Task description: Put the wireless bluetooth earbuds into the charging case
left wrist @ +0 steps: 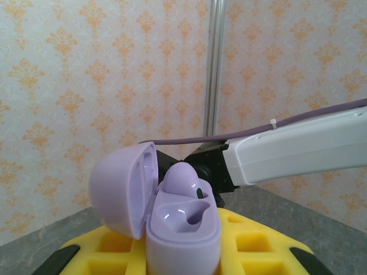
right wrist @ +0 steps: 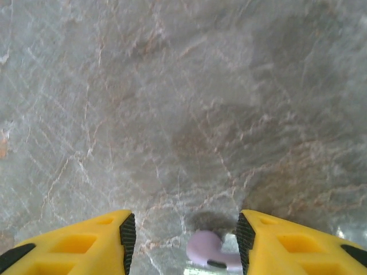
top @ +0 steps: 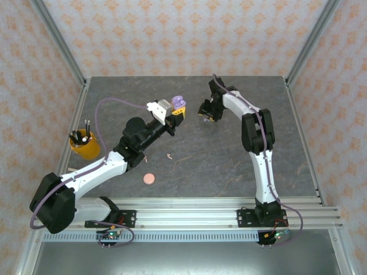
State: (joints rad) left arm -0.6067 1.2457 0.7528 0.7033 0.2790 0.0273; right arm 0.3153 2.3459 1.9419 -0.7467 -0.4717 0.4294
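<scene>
My left gripper [left wrist: 183, 255] is shut on the pale purple charging case [left wrist: 183, 235], which stands upright between its yellow fingers [left wrist: 261, 243] with the lid [left wrist: 123, 189] swung open to the left. One purple earbud [left wrist: 183, 180] sits in the far socket, and the near socket [left wrist: 183, 216] is bare. In the top view the case [top: 178, 102] hangs above the table's middle rear, with my left gripper [top: 175, 112] under it. My right gripper [top: 207, 113] is open and low over the table just to the right. Between its fingers [right wrist: 182, 238] a second purple earbud [right wrist: 207, 251] lies on the table, close to the right pad [right wrist: 245, 240].
A pale pink earbud [top: 170, 155] lies on the grey table [top: 218, 166] nearer the arms, and a round pink case [top: 149, 179] lies shut in front of it. A yellow cup [top: 84, 144] holding pens stands at the left edge. Metal frame posts and patterned walls surround the table.
</scene>
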